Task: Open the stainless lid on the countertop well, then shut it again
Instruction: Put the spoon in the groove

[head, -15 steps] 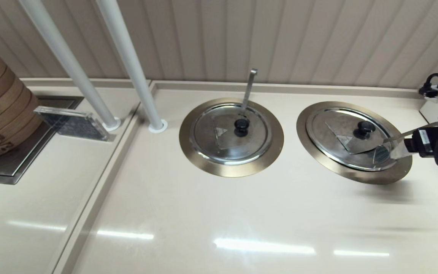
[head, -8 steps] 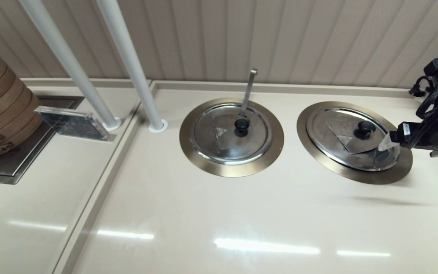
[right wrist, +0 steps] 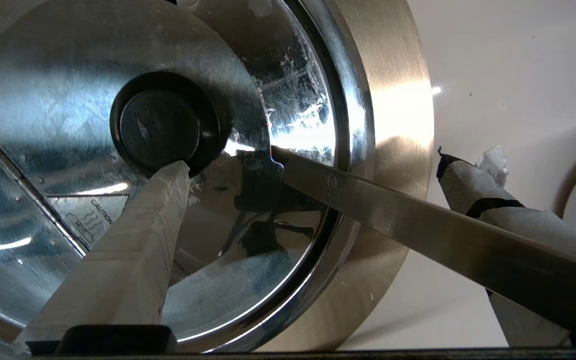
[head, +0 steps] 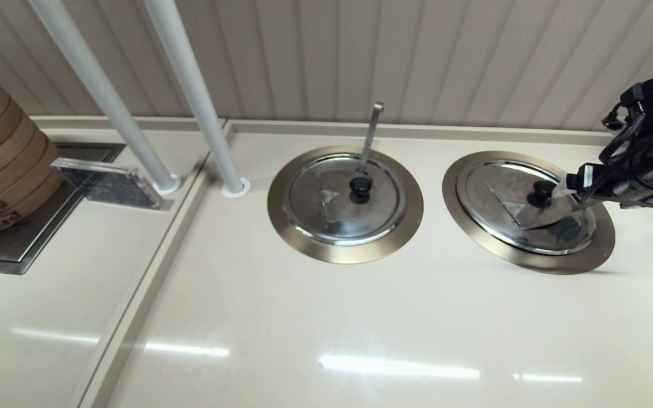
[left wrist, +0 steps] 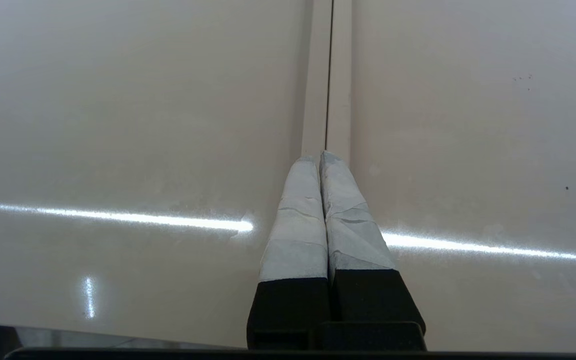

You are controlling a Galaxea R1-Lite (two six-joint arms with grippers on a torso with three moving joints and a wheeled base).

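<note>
We see the right gripper (head: 559, 191) over the right-hand side of the counter, reaching in from about 3 o'clock toward the stainless lid (head: 522, 205). Its jaws are spread wide and hold nothing. In the right wrist view one taped finger (right wrist: 133, 235) has its tip against the rim of the black knob (right wrist: 160, 127); the other finger (right wrist: 493, 200) sits well out past the bronze collar. The knob is not between the two fingers.

The lid lies seated flat in the countertop well (head: 468, 218), the right one of the two. The dark patch near its rim is at roughly 4 o'clock from the knob. A flat steel handle (right wrist: 418, 230) runs from a notch at the lid rim out across the collar, passing between the fingers in the right wrist view.

The other well (head: 281, 221) is at 9 o'clock from the task lid, its own lid (head: 332, 209) shut, with an upright ladle handle (head: 370, 133) sticking out.

Left gripper (left wrist: 320, 159): fingers pressed together, nothing between them, over the bare counter (left wrist: 118, 125) above a seam.
</note>
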